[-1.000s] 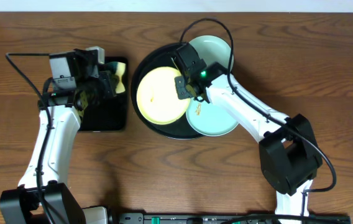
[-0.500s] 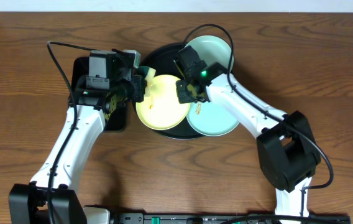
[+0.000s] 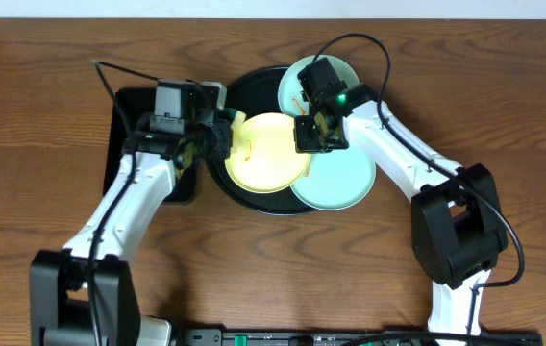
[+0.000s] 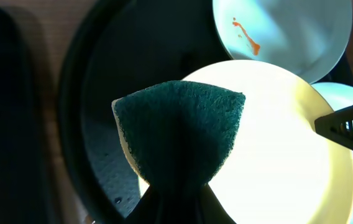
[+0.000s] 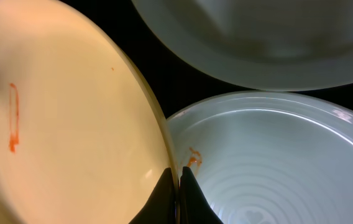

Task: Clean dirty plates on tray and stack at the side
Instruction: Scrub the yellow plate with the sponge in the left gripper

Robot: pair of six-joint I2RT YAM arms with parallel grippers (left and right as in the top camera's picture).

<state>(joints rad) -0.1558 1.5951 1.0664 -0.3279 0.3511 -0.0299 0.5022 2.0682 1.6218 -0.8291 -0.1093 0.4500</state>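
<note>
No legible text, no labels or brands, no numbers or signs on anything in view

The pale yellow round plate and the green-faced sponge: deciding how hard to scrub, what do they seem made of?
Pale yellow round plate: likely glazed ceramic or hard plastic, glossy; it throws bright glare. Green-faced sponge: matte, fuzzy fibrous scouring pad over yellow foam, seen at its edge.
</note>
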